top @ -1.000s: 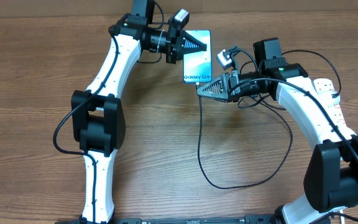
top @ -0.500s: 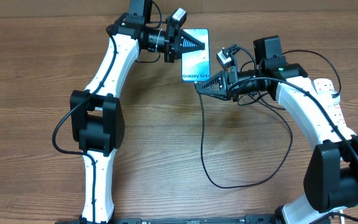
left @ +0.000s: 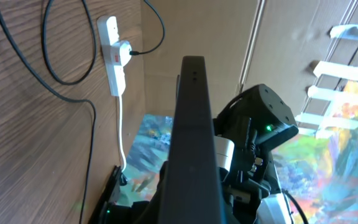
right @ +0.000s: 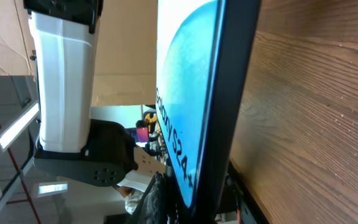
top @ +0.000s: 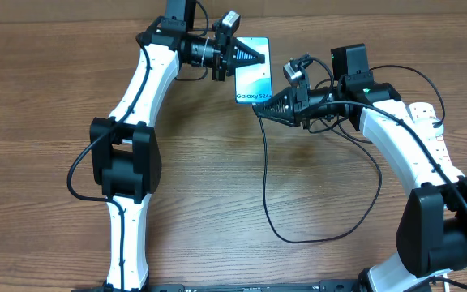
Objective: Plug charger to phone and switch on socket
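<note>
The phone (top: 254,75), with a light blue screen and a "Galaxy S24" band, is held off the table at the far middle. My left gripper (top: 248,57) is shut on its upper left edge. In the left wrist view the phone (left: 192,118) shows edge-on as a dark slab. My right gripper (top: 266,108) is shut at the phone's bottom edge, and the black charger (top: 264,186) cable hangs from its tip. The connector is hidden. The right wrist view shows the phone (right: 188,93) close up. The white socket (top: 425,110) lies at the right, behind my right arm.
The charger cable loops down toward the table's front and back up to the socket. In the left wrist view the socket (left: 112,56) carries a white plug (left: 127,53), and a white cord runs away from it. A cardboard wall stands at the table's far edge.
Both grippers and the phone have shifted slightly left and toward the far edge. My right gripper has closed in on the phone's bottom edge.
</note>
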You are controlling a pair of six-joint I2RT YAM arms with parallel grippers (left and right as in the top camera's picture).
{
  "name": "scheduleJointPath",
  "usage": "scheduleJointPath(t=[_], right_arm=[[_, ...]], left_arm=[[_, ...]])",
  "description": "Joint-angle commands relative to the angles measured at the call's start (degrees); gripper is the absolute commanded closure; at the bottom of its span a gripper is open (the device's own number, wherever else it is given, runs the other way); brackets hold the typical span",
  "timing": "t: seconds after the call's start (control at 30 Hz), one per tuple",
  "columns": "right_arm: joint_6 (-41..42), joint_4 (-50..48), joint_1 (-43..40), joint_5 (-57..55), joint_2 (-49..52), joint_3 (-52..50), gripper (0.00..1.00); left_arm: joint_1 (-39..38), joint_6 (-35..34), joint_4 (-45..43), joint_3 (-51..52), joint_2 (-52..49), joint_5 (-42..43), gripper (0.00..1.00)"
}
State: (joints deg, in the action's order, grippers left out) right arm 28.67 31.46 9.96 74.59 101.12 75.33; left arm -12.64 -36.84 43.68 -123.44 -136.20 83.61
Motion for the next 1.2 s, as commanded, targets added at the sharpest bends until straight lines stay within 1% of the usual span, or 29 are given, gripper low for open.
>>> scheduleJointPath(t=[0.0,0.2,0.37,0.57,0.8,1.0,1.17], right_arm=[[2.2,-2.7,-0.6,-7.3,-0.1,1.2,0.96],[3.1,-3.1,-0.6,-9.8,-0.1,1.2,0.96],[7.9,-4.2,0.4,-13.1,-0.1,1.2,0.96],[11.8,-9.1,3.0,-15.3,-0.1,1.2,0.96],[12.1,-10.9,4.7,-23.6,-0.1,1.2,0.96],[13.4,-15.6,3.9,-23.6,-0.1,1.2,0.96],[13.3,-16.6,2.5,-23.6,-0.1,1.2,0.96]], left_arm=[[-2.7,-1.5,1.1,-1.2,0.9,5.4,0.96],[-2.7,-2.2,1.1,-1.2,0.9,5.4,0.96],[-2.7,-2.2,1.1,-1.2,0.9,5.1,0.96],[-2.7,-2.2,1.1,-1.2,0.9,5.5,0.96],[-2.7,-2.2,1.5,-1.2,0.9,7.0,0.96],[-2.7,-2.2,2.2,-1.2,0.9,7.0,0.96],[-2.7,-2.2,2.4,-1.2,0.9,7.0,0.96]])
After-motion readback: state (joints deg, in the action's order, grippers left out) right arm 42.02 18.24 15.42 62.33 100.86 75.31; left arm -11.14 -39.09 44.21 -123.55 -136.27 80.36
